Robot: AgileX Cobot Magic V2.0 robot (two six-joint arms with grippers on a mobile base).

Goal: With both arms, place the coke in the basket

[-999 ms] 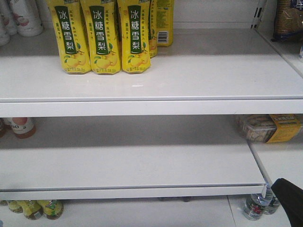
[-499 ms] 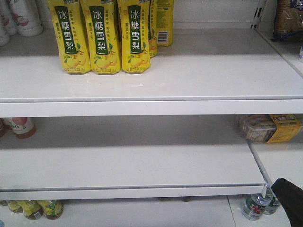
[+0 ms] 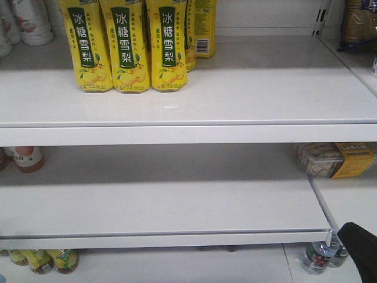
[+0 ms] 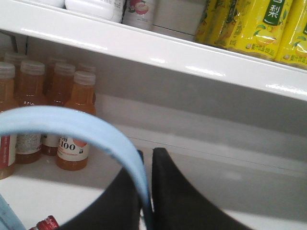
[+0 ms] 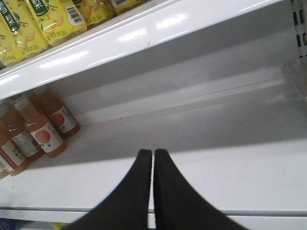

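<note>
Two black fingers of your left gripper (image 4: 146,191) sit pressed around the light blue swing handle of the basket (image 4: 86,129), which arches across the lower left of the left wrist view and runs down into the narrow gap between them. A corner of the basket's blue wall shows at the very bottom left edge. Just beside it you can see only the red cap of the coke (image 4: 46,224), at the bottom edge of that view; its body is cut off, so you cannot tell which way its long axis lies, or whether it is in the basket.

Your right gripper (image 5: 153,189) has its jaws closed together with nothing between them, over the front part of the bare white middle shelf (image 5: 230,158). To its left stand orange-drink bottles (image 5: 41,129), upright at the back of that shelf. On the upper shelf (image 3: 235,88), yellow pear-drink bottles (image 3: 129,47) stand upright in a row near the left.

From the front view you see the black jaws of your right gripper at the lower right corner.
</note>
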